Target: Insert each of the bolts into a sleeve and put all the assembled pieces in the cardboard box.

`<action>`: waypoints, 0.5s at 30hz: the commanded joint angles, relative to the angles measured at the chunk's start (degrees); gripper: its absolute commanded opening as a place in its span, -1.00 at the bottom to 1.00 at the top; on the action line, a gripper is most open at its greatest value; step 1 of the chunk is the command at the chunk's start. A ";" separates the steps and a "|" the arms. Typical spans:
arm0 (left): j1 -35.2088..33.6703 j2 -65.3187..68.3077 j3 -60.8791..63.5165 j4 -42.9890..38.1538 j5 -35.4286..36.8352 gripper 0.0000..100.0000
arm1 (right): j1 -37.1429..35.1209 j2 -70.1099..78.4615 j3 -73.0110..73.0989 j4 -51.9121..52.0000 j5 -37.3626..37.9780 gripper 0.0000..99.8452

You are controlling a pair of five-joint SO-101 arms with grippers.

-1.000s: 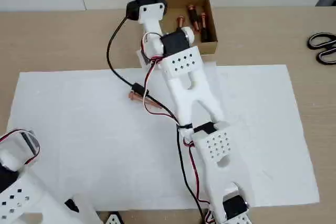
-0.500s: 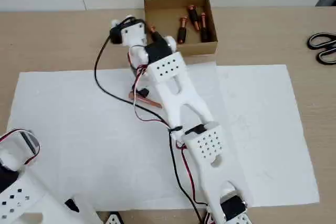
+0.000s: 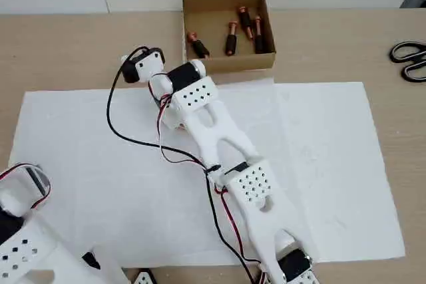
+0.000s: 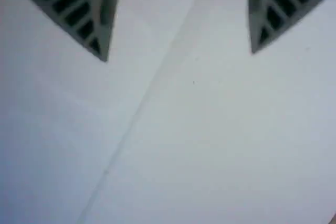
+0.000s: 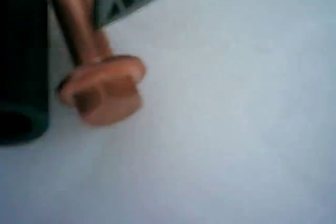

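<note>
Looking through your right wrist view, the loose bolt (image 5: 100, 90) lies flat on the paper (image 3: 319, 164), right up against the right gripper (image 5: 113, 3). Its copper shank runs along the gripper's dark ribbed edge, and the flanged hex head sticks out past it. A black sleeve (image 5: 21, 61) lies just beside the bolt and roughly parallel to it, with its open end on the same side as the bolt's head. The bolt isn't inside the sleeve. They're close enough that you can't say whether they touch. You also can't tell from any view how far that gripper is open, or whether it has hold of the bolt.

From the high view, your right arm (image 3: 219, 134) stretches from the near edge of the table (image 3: 66, 44) out over the paper toward the far left. Its wrist ends just short of the box (image 3: 233, 63), near the box's left corner, and it covers the spot where the bolt and sleeve lie.

The box sits at the far side, just beyond the paper's far edge. It holds four assembled pieces (image 3: 231, 36), each a copper bolt in a black sleeve: one toward the left and three more toward the right.

Your left gripper (image 4: 178, 52) is spread wide with nothing in it, and bare paper shows between its two tips. The left arm (image 3: 20, 244) sits at the near left corner, well apart from the bolt.

Scissors (image 3: 409, 60) lie at the far right on the bare table.
</note>
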 commanded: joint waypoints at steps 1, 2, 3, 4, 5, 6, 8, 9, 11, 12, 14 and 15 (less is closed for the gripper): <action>-0.18 -0.70 -0.22 -0.26 0.44 -0.67 | -0.48 0.40 -0.26 -1.27 0.53 -0.74; -0.18 -0.70 -0.22 -0.26 0.44 -0.67 | -0.48 0.48 -0.26 -1.54 0.53 -0.74; -0.18 -0.70 -0.22 -0.26 0.44 -0.67 | -0.48 0.48 -0.26 -1.98 0.53 -0.74; -0.18 -0.70 -0.22 -0.26 0.44 -0.67 | -0.40 0.57 -0.26 -2.07 0.62 -0.74; -0.18 -0.70 -0.22 -0.26 0.44 -0.67 | -0.40 0.57 -0.26 -2.51 0.97 -0.74; -0.18 -0.70 -0.22 -0.26 0.44 -0.67 | -0.40 0.57 -0.26 -2.77 1.67 -0.74; -0.18 -0.70 -0.22 -0.26 0.44 -0.67 | -0.40 0.57 -0.26 -3.12 2.29 -0.74; -0.18 -0.70 -0.22 -0.26 0.44 -0.67 | -0.40 0.57 -0.26 -3.47 2.46 -0.74; -0.18 -0.70 -0.22 -0.26 0.44 -0.67 | -0.22 0.57 -0.26 -3.74 2.46 -0.74; -0.18 -0.70 -0.22 -0.26 0.44 -0.67 | -0.13 0.66 -0.18 -4.18 2.46 -0.74; -0.18 -0.70 -0.22 -0.26 0.44 -0.67 | 0.13 1.10 -0.26 -4.88 2.46 -0.74; -0.18 -0.70 -0.22 -0.26 0.44 -0.67 | 0.31 1.45 -0.26 -5.14 2.46 -0.74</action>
